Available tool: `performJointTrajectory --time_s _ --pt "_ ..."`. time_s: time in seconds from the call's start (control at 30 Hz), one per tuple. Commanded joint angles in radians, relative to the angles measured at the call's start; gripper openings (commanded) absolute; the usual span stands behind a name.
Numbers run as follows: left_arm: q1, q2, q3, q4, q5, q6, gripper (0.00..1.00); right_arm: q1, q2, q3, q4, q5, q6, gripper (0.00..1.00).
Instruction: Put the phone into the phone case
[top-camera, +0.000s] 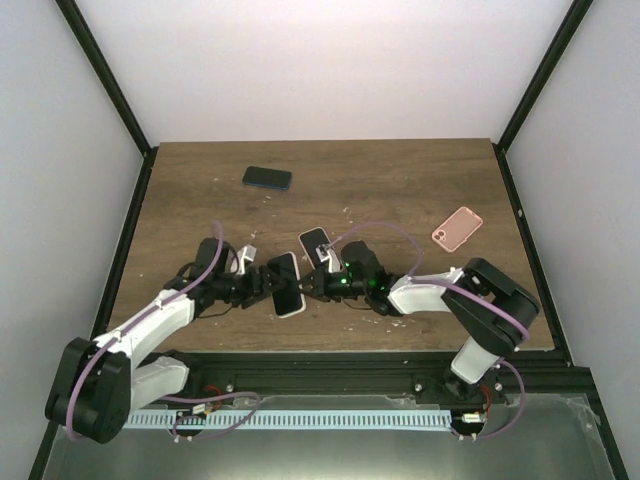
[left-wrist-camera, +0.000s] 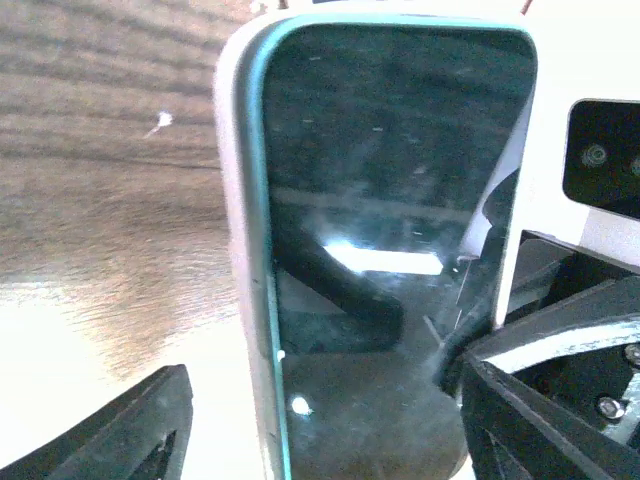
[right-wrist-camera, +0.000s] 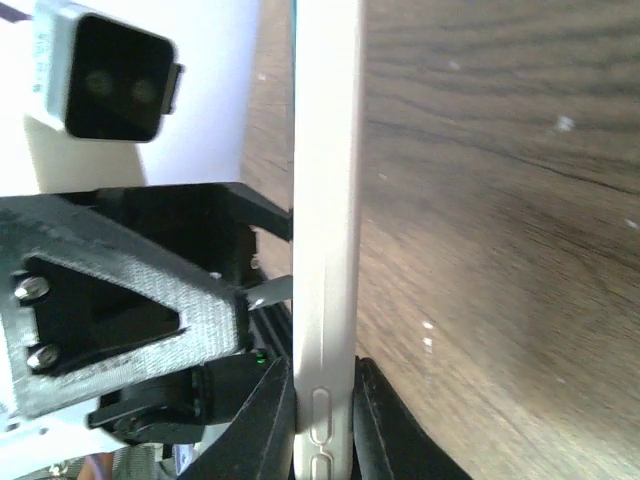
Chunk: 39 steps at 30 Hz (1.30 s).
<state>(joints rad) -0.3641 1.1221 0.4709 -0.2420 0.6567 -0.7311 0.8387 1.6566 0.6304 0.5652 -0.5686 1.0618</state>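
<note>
A phone with a dark screen and teal edge (left-wrist-camera: 400, 200) lies inside a white phone case (left-wrist-camera: 238, 200); both are held up off the table at the centre front (top-camera: 288, 283). My right gripper (right-wrist-camera: 325, 400) is shut on the case, seen edge-on (right-wrist-camera: 325, 200), with one finger on each face. It reaches in from the right in the top view (top-camera: 312, 283). My left gripper (left-wrist-camera: 325, 410) straddles the phone's width with its jaws apart. The left finger (left-wrist-camera: 150, 420) stands clear of the case's side. It comes in from the left (top-camera: 266, 284).
A second white-rimmed phone or case (top-camera: 316, 243) lies just behind the grippers. A dark phone (top-camera: 267, 178) lies at the back left. A pink case (top-camera: 457, 228) lies at the right. Black frame posts flank the wooden table (top-camera: 420, 180).
</note>
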Motion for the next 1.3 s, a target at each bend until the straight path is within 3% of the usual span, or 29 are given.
performJointTrajectory --time_s 0.0,0.17,0.33,0.5,0.73,0.97,1.17,1.27 --pt "0.031 -0.056 0.061 -0.046 0.067 0.029 0.77 -0.012 -0.117 -0.002 0.062 -0.018 -0.027 0.01" --pt "0.037 -0.172 0.114 -0.041 0.146 0.015 0.86 -0.024 -0.256 -0.045 0.098 -0.025 -0.037 0.01" --pt "0.039 -0.259 0.131 0.067 0.224 -0.081 0.86 -0.026 -0.372 -0.048 0.105 -0.071 -0.056 0.01" --pt "0.040 -0.308 0.081 0.318 0.319 -0.232 0.83 -0.026 -0.452 -0.066 0.185 -0.119 -0.035 0.01" --pt "0.040 -0.367 0.083 0.424 0.340 -0.293 0.81 -0.026 -0.483 -0.084 0.304 -0.226 0.015 0.01" --pt "0.040 -0.446 0.043 0.585 0.338 -0.402 0.67 -0.026 -0.454 -0.142 0.546 -0.283 0.132 0.01" --pt "0.040 -0.472 0.036 0.621 0.314 -0.431 0.49 -0.026 -0.459 -0.149 0.556 -0.284 0.137 0.01" --pt "0.042 -0.481 0.037 0.612 0.298 -0.433 0.33 -0.026 -0.468 -0.146 0.537 -0.279 0.135 0.02"
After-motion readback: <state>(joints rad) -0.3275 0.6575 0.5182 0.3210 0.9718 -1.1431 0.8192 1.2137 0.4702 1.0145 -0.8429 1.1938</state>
